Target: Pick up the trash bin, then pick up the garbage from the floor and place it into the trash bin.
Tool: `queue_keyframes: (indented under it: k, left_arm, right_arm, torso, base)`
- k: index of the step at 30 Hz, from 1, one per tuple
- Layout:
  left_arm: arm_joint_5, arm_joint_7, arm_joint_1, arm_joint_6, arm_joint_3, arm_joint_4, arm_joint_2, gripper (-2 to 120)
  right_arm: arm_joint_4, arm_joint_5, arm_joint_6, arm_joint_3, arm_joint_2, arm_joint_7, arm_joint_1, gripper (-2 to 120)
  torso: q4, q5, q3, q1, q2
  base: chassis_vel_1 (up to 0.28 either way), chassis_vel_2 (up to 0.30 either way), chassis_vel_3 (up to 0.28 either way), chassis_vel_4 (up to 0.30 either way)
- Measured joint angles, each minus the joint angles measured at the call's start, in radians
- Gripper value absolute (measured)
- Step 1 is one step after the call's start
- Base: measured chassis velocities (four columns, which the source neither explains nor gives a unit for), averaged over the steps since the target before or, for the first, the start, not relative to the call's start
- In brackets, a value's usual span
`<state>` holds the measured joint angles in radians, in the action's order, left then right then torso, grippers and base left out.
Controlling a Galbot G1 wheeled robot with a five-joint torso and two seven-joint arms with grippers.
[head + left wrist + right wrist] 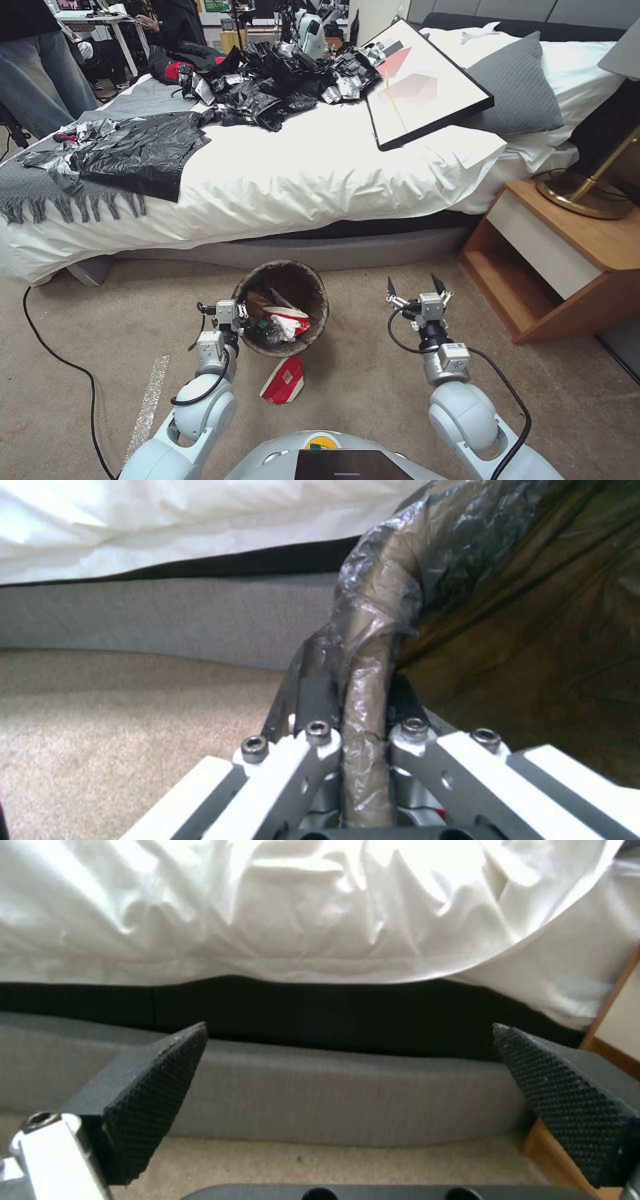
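bed (320,180): blocks everything straight ahead, white sheet hanging over a grey base, no way through there
nightstand (567,260): boxes in the right side, just beside the bed corner
trash bin (283,307): parked on the floor near the bed base, mouth open on top but already partly stuffed
left gripper (241,319): jaws clamped on the bin's near-left rim, so that edge is taken
red-white carton (283,380): lying on the carpet just this side of the bin
right gripper (415,287): jaws wide apart, bare carpet (373,387) between it and the bin, decent open lane
cable (60,360): snaking over the floor far left
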<state>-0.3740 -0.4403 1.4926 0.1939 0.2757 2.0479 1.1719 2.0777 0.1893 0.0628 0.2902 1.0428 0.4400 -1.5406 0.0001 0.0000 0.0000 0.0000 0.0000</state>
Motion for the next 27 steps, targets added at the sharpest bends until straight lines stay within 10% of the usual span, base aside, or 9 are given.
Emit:
queue_keyframes:
  k: [27]
  left_arm:
    - [-0.007, -0.006, 0.006, 0.004, 0.001, 0.008, 0.003, 0]
  right_arm:
    - [-0.026, 0.018, -0.039, -0.082, -0.009, 0.007, 0.040, 100]
  torso:
    - [0.0000, -0.0001, 0.000, 0.000, 0.000]
  base:
    - [0.055, 0.051, 0.051, 0.051]
